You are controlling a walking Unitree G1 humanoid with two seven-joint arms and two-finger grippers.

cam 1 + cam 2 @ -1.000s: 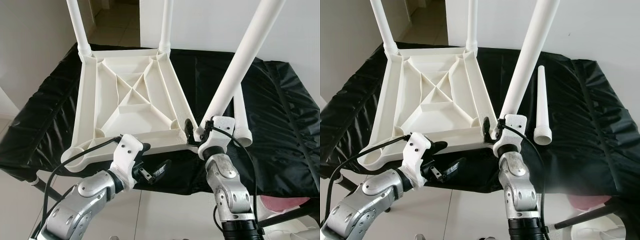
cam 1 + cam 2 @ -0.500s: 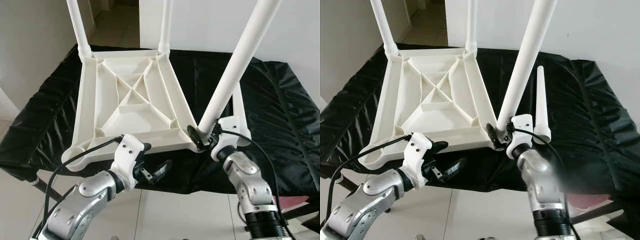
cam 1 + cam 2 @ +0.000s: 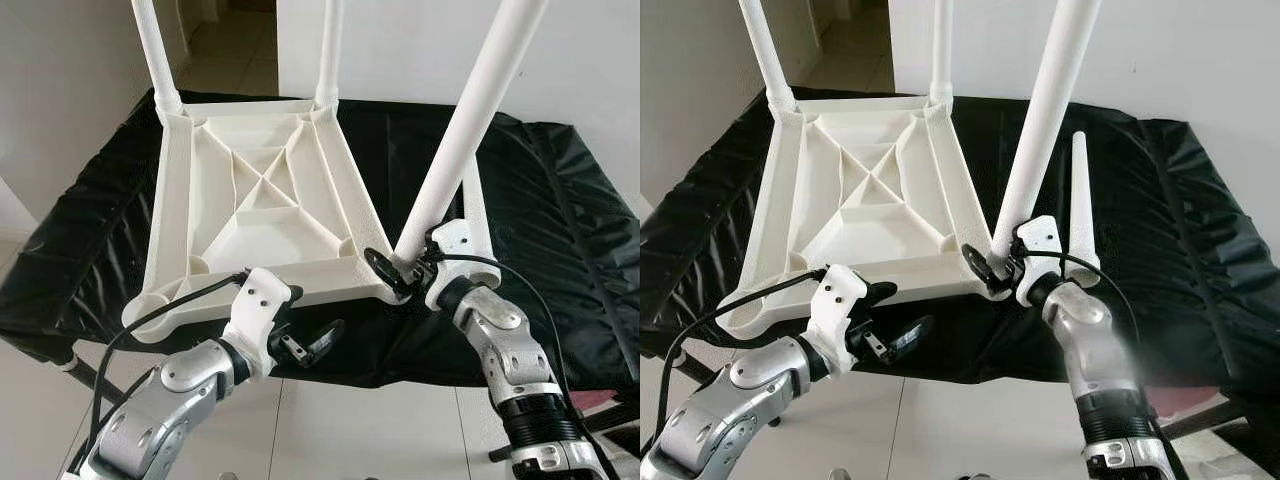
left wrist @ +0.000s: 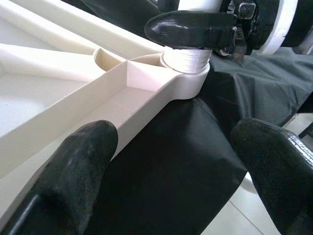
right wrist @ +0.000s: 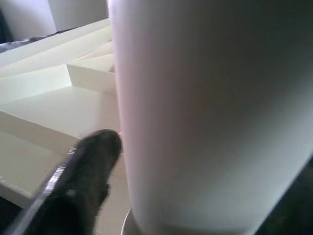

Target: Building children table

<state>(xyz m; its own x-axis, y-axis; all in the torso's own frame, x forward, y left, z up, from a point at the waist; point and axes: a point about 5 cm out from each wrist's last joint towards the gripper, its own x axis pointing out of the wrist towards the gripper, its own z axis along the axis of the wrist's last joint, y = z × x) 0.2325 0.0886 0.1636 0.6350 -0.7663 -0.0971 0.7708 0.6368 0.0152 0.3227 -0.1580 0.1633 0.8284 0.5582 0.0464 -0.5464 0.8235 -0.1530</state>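
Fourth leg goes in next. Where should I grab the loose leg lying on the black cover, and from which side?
Take the loose leg around its round shaft near the middle, coming down from above with the fingers across its width. It lies flat on the black cover, flared end toward the robot, just right of the right gripper, so that arm is probably best placed.

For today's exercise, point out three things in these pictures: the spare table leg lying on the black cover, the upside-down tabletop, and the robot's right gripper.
spare table leg (image 3: 1082, 205), right eye view, middle of its shaft.
upside-down tabletop (image 3: 256, 192), left eye view, centre of its ribbed underside.
right gripper (image 3: 397, 277), left eye view, between its fingertips at the leg's base.
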